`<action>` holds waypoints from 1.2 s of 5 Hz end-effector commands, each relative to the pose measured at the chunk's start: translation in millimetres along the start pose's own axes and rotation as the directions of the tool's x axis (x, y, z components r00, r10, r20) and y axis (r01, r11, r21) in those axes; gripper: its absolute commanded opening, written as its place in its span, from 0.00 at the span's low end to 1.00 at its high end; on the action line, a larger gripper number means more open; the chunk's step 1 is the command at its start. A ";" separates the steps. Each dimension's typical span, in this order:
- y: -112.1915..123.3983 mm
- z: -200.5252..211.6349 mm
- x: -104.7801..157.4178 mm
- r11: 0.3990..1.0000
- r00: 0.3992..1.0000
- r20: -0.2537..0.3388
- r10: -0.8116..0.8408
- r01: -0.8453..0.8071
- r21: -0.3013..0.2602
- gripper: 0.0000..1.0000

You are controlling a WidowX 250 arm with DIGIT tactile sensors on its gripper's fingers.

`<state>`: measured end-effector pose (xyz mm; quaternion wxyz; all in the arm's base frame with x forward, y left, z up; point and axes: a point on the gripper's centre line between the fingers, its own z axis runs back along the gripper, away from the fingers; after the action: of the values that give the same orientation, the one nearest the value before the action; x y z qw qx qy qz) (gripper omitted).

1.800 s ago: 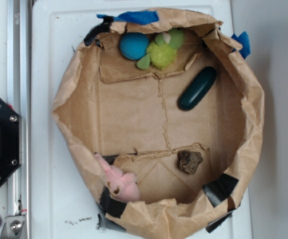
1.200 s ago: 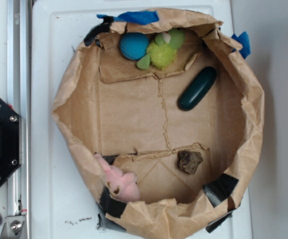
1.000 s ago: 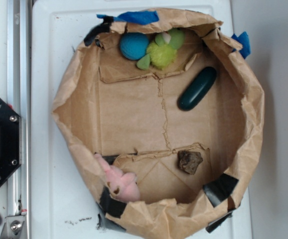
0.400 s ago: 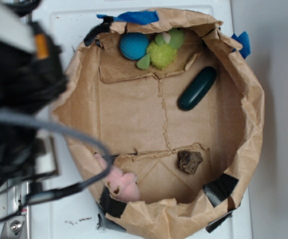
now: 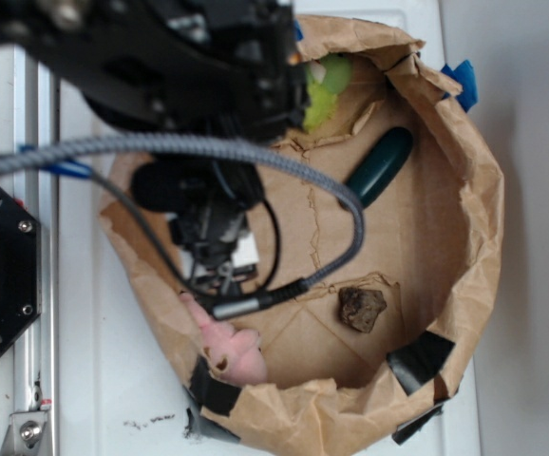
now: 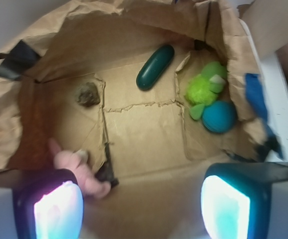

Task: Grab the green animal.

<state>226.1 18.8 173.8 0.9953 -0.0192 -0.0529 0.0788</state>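
The green animal (image 6: 204,88) is a fuzzy lime-green plush lying in the paper-lined basket's far right corner in the wrist view, touching a teal ball (image 6: 218,116). In the exterior view only part of the green animal (image 5: 324,90) shows past the arm. My gripper (image 6: 141,206) is open, its two glowing fingers (image 6: 58,211) spread wide with nothing between them. It hovers high over the basket, well short of the plush. In the exterior view the arm hides only part of the gripper.
A brown paper basket (image 5: 483,204) holds a dark green capsule (image 6: 155,66), a brown rock (image 6: 88,94) and a pink plush (image 6: 79,167). The black arm and grey cable (image 5: 255,152) cover the basket's upper left in the exterior view. Blue tape (image 6: 256,94) marks the rim.
The arm has swung in from the left and now hangs over the basket's upper left, hiding the teal ball and most of the green animal in the exterior view. The objects have not moved.
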 end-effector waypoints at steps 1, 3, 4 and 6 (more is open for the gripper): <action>4.9 -50.5 27.9 1.000 0.996 0.087 -0.010 0.008 0.020 1.00; 25.4 -74.2 40.0 0.999 0.997 0.073 -0.013 0.011 0.030 1.00; 50.9 -73.6 43.4 0.997 0.996 0.086 0.005 -0.012 0.082 1.00; 89.6 -51.4 56.6 0.973 0.990 0.119 0.074 -0.098 0.207 1.00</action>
<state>267.6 100.6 105.9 0.9879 0.0747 -0.0691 0.1170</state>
